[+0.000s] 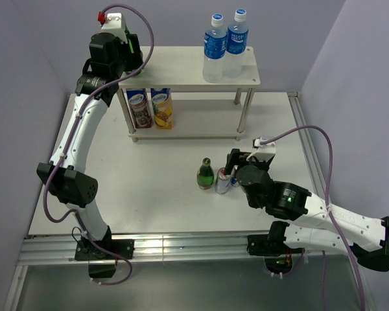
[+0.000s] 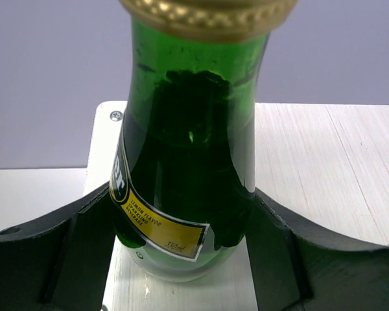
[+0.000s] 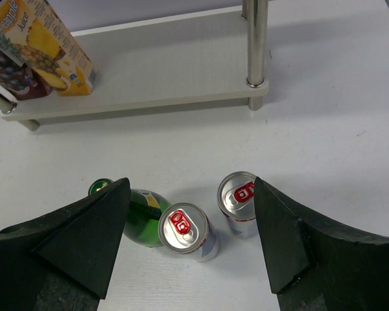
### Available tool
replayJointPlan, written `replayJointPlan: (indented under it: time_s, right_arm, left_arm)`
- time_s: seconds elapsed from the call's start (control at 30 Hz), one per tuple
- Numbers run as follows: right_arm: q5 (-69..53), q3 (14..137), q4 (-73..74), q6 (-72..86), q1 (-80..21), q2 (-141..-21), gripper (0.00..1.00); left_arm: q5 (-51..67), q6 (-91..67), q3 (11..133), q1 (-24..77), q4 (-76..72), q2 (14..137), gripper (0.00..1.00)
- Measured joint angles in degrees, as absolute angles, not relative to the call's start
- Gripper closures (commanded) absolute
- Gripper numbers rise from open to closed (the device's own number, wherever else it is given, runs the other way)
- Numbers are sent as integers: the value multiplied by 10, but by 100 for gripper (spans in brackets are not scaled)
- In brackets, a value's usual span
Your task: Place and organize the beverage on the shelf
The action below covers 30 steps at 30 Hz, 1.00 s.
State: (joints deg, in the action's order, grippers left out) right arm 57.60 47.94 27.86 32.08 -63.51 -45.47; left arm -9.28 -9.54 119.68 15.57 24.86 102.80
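Note:
The shelf (image 1: 175,65) stands at the back of the table. My left gripper (image 1: 117,55) is at its top board's left end, shut on an upright green glass bottle (image 2: 188,162) with a yellow label. The bottle's base is at the top board (image 2: 324,168). In the top view this bottle is hidden under the gripper. My right gripper (image 1: 233,165) hangs open above two silver cans (image 3: 185,228) (image 3: 241,196) and a second green bottle (image 3: 139,217) on the table. The two cans stand below its fingers (image 3: 285,240). In the top view, the table bottle (image 1: 205,173) stands left of the cans (image 1: 224,181).
Two blue-labelled water bottles (image 1: 214,48) (image 1: 236,40) stand on the top board's right end. Two juice cartons (image 1: 140,107) (image 1: 162,107) stand on the lower board's left end, also in the right wrist view (image 3: 48,48). A silver shelf post (image 3: 256,39) rises behind the cans.

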Motion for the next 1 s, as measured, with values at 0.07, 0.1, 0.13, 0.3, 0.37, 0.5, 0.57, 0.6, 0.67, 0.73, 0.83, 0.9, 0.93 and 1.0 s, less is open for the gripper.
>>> replayJointPlan:
  time_s: [0.07,0.1,0.13,0.3,0.37,0.5,0.57,0.6,0.67,0.73,0.83,0.9,0.93,1.0]
  right_arm:
    - [576,475,279,321,-635,-452,17]
    - [576,472,279,322,-635,-451,17]
    - [576,471,281,322,-635,-450,17]
    - [576,466,281,326,-635,-446,17]
    - [576,465,282,328,-635,-445,17]
    - [576,465,282,332,-635,-441,17]
    - [576,465,281,332,-635,-439,17]
    - [576,465,282,333,-635,-438,17]
    - [576,465,282,334,-635,-437,17]
    - [576,465,284,335,-635,-437,17]
    - [576,465,285,336,-635,-435,17]
    - [576,465,286,336,-635,-433,17]
    - [576,465,286,336,-635,-432,17]
    - [577,465,286,336,-635,-432,17]
  left_arm:
    - [-91,-95,1189,156,239,1026,25]
    - [-90,-95,1185,156,236,1024,23]
    - [-90,-95,1180,156,233,1021,22]
    - [-83,-101,1151,159,234,1006,1]
    - [-83,-103,1134,162,235,997,1]
    - [-84,-103,1082,168,238,965,1]
    - [-84,-104,1053,171,239,942,1]
    - [-86,-105,1039,173,242,929,1]
    - [-92,-109,1015,178,248,900,1]
    - [-105,-115,987,186,251,862,1]
    - [-125,-119,927,209,248,790,1]
    - [-139,-124,861,237,238,724,1]
    - [-147,-131,815,258,229,684,1]
    - [-148,-147,735,302,210,618,1]
